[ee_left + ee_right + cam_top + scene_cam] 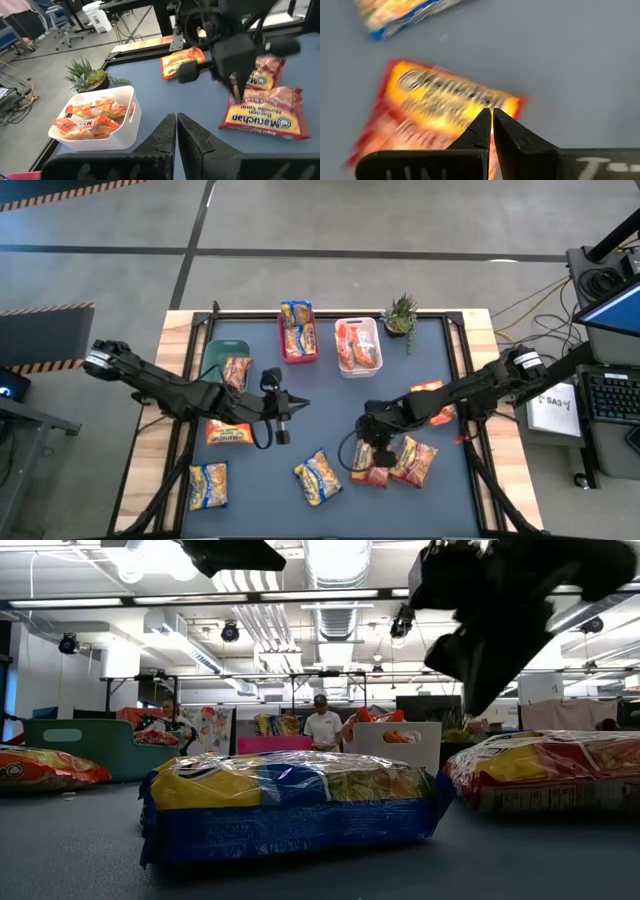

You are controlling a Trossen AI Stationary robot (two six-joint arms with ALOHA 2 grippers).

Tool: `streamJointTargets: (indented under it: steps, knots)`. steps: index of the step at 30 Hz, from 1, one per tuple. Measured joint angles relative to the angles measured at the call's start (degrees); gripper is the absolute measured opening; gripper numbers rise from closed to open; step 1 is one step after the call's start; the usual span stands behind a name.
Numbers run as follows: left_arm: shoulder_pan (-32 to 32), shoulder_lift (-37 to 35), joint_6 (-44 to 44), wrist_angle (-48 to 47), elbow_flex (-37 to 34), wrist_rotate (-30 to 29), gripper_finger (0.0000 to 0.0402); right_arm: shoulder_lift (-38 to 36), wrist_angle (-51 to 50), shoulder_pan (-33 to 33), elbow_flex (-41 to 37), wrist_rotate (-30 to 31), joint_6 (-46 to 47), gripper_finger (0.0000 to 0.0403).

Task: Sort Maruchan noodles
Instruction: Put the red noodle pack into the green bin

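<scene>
step: reach for next packet | right gripper (366,448) fingers together, empty, above red-orange noodle packets (398,462) near worktop's front right | left gripper (300,406) together, waiting mid-worktop | next: part fingers, descend, then white bin (343,366) likely

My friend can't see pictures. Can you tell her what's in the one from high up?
Two dark robot arms reach over a blue-grey table scattered with ramen packets. The right pincer hovers above a red-orange packet, while the left pincer, shut, sits mid-table. At the far edge are a green bin, a red bin, a white bin and a small plant.
</scene>
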Motion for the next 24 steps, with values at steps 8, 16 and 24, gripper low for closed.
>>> streamJointTargets:
  steps: [8, 16, 24]
  knots:
    - [0.3, 0.1, 3.8, 0.6, 0.0, -0.4, 0.0, 0.6, -1.7, 1.5, -1.4, -14.7, 6.4, 0.0009]
    - [0.3, 0.1, 4.7, 0.4, 0.0, -0.5, 0.0, 6.3, 8.0, 1.1, -1.9, -7.4, 3.5, 0.0009]
    - [0.3, 0.2, 2.4, -2.7, 0.0, -0.4, 0.0, 2.1, 15.3, -3.3, -1.3, 8.3, -2.9, 0.0009]
